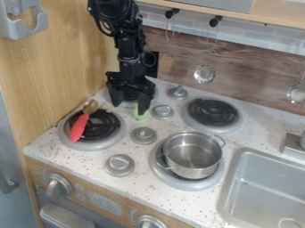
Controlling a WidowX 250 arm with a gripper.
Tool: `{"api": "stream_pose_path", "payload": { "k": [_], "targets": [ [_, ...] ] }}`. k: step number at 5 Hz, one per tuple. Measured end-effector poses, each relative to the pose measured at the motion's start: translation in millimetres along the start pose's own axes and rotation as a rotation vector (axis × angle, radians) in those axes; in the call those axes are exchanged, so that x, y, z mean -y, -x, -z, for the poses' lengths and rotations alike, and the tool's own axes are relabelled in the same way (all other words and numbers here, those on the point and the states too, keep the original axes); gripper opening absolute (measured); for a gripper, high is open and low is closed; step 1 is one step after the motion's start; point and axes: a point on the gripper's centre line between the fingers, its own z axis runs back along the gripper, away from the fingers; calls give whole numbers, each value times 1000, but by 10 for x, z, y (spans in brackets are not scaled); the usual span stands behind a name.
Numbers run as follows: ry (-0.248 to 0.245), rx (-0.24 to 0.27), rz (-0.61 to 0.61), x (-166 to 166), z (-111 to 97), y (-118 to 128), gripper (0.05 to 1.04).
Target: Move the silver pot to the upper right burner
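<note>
Hanging open above the upper left burner, your gripper stands well clear of the pot beside the sink.

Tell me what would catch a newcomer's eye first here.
The black robot arm stands out most, coming in from the top with its open claw hanging over the back left of the speckled stove top. Next is the red-handled utensil lying across the front left burner, then the shiny silver pot on the front right burner.
</note>
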Motion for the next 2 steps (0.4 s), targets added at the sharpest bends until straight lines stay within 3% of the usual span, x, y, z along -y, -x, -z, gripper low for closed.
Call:
{"api": "stream_pose_path", "payload": {
  "k": [2],
  "targets": [
    [51, -87, 58, 234, 282, 220, 999]
  ]
}}
